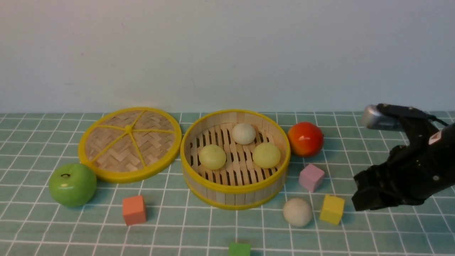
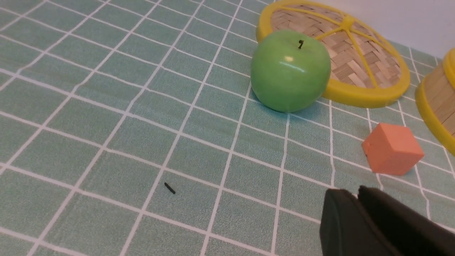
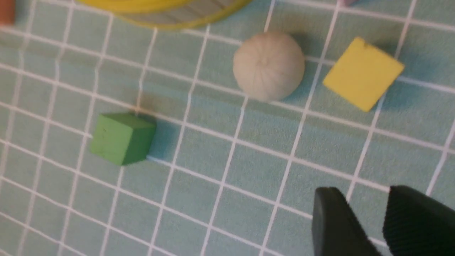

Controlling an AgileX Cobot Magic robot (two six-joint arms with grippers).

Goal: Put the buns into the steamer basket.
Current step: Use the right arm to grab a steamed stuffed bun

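The steamer basket (image 1: 235, 189) stands mid-table with three buns in it: an off-white one (image 1: 244, 133) at the back and two yellow-green ones (image 1: 212, 156) (image 1: 266, 155). Another off-white bun (image 1: 298, 212) (image 3: 269, 65) lies on the cloth by the basket's front right, next to a yellow cube. My right gripper (image 1: 359, 193) (image 3: 366, 193) hovers to the right of that bun and cube, open and empty. My left gripper (image 2: 352, 191) shows only in the left wrist view. Its fingers are together with nothing in them, low over the cloth short of the orange cube. A basket edge (image 2: 435, 103) shows there.
A flat woven lid (image 1: 129, 144) lies left of the basket, a green apple (image 1: 72, 184) in front of it. A red-orange fruit (image 1: 305, 138) sits at the basket's right. Cubes dot the cloth: orange (image 1: 134, 209), pink (image 1: 311, 177), yellow (image 1: 332, 209), green (image 1: 239, 249).
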